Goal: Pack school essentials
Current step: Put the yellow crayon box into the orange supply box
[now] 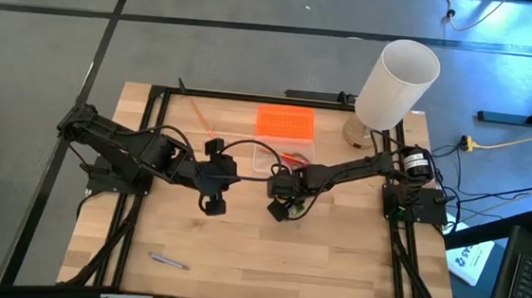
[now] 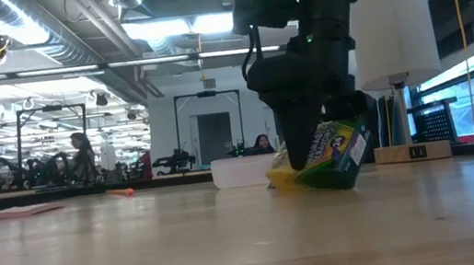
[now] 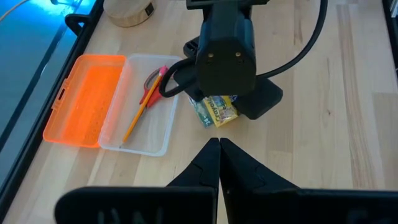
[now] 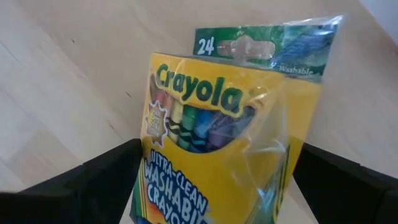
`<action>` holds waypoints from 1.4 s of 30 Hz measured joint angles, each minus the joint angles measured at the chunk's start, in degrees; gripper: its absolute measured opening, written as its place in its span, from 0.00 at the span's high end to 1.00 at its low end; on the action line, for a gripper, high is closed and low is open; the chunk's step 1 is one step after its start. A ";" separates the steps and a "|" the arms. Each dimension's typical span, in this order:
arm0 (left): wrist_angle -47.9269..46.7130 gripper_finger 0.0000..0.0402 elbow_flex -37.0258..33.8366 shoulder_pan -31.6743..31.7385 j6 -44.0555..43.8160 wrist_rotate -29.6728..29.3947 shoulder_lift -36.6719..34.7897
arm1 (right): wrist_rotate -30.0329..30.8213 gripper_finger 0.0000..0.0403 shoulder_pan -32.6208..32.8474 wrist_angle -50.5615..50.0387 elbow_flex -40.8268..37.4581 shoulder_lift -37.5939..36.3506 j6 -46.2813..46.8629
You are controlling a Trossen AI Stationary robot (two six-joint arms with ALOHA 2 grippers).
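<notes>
High view looking straight down: a light wooden table (image 1: 333,259) framed by black rails carries everything, with a tall white cylinder (image 1: 397,83) on a round wooden base at its far right corner. Next in size are the two dark arms, reaching in from either side toward the middle of the table. The right gripper (image 1: 283,207) points down onto the table just in front of the clear plastic box, and its fingers stand wide on either side of the yellow-green cardboard crayon box (image 4: 217,137) – the right wrist view shows the box, in its clear wrapper, filling the gap between the two dark fingers. From the low view that crayon box (image 2: 329,157) stands tilted, its lower edge on the table. The left gripper (image 1: 212,203) sits just beside the right one, near the middle of the table, fingers clenched together on nothing; its own camera shows the fingertips (image 3: 219,144) meeting.

Behind the grippers lies the clear plastic box (image 3: 146,118), open, with its flat orange lid (image 3: 87,99) hinged outward. Inside it rest the red-handled scissors (image 3: 151,84) and a thin orange pencil (image 3: 140,111) lying lengthwise. A second thin orange pencil (image 1: 198,114) lies loose on the table, left of the lid – well apart from a small purple pen (image 1: 170,260) near the front left edge
</notes>
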 joint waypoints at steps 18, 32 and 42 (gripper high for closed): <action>0.00 1.00 0.00 0.00 0.00 0.00 -0.01 | 0.00 0.01 -0.15 -1.02 1.57 0.07 -1.73; 0.00 1.00 0.00 0.02 0.00 0.00 -0.01 | -1.90 0.01 -0.08 -0.52 1.57 0.07 -4.64; 0.00 1.00 0.00 0.00 0.00 0.00 0.01 | -1.45 0.01 0.74 0.51 0.89 0.07 -7.81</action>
